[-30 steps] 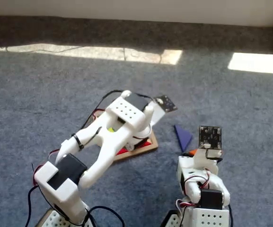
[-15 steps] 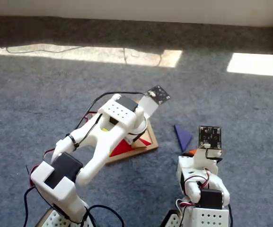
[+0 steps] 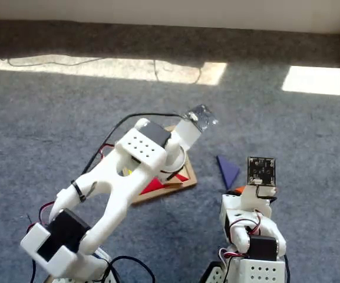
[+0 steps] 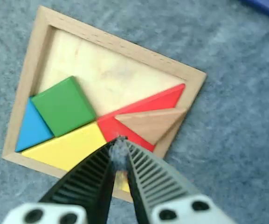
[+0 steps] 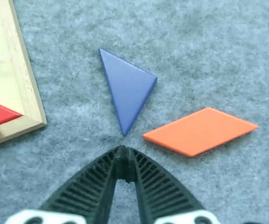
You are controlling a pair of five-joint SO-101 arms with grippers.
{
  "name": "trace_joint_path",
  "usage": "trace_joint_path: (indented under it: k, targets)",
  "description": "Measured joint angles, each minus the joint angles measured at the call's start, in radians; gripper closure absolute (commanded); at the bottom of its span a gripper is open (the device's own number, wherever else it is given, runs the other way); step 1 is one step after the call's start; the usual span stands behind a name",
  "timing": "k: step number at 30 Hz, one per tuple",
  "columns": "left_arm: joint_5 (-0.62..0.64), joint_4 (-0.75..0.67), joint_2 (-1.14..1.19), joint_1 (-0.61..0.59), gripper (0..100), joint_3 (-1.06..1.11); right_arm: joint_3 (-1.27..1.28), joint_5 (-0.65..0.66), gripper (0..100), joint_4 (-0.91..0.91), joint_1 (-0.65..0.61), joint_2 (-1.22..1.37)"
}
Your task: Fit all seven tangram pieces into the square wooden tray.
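Observation:
The square wooden tray (image 4: 125, 51) holds a blue triangle (image 4: 31, 130), a green square (image 4: 62, 105), a yellow triangle (image 4: 69, 149) and a red triangle (image 4: 148, 105). A tan wooden triangle (image 4: 153, 123) lies over the red one, its tip reaching the tray's rim. My left gripper (image 4: 119, 145) hangs shut and empty above the red and yellow pieces. On the carpet lie a dark blue triangle (image 5: 127, 86) and an orange parallelogram (image 5: 200, 130). Just short of them, my right gripper (image 5: 123, 156) is shut and holds nothing.
In the high view the left arm (image 3: 134, 165) covers most of the tray (image 3: 184, 183). The dark blue triangle (image 3: 228, 171) lies to its right, ahead of the right arm (image 3: 255, 224). Grey carpet spreads all around, with sunlit patches at the far side.
The left arm has swung and risen over the tray, its wrist camera shifting toward the far side. The right arm and the loose pieces have not moved.

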Motion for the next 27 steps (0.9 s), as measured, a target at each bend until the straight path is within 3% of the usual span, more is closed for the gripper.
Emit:
trace_joint_path:
  k: [6, 12, 18, 27]
  targets:
    - [0.005, -0.064, -0.052, 0.103, 99, 0.133, 0.0, 0.0, 99.3, 0.0, 0.0, 0.0]
    - [0.005, -0.193, 0.017, 0.087, 99, 0.16, 0.0, 0.0, 99.3, 0.0, 0.0, 0.0]
    - [-0.002, -0.193, 0.133, 0.026, 99, 0.08, 0.0, 0.0, 99.3, 0.0, 0.0, 0.0]
    - [-0.221, -0.164, 0.258, -0.044, 99, -0.083, 0.0, 0.0, 99.3, 0.0, 0.0, 0.0]
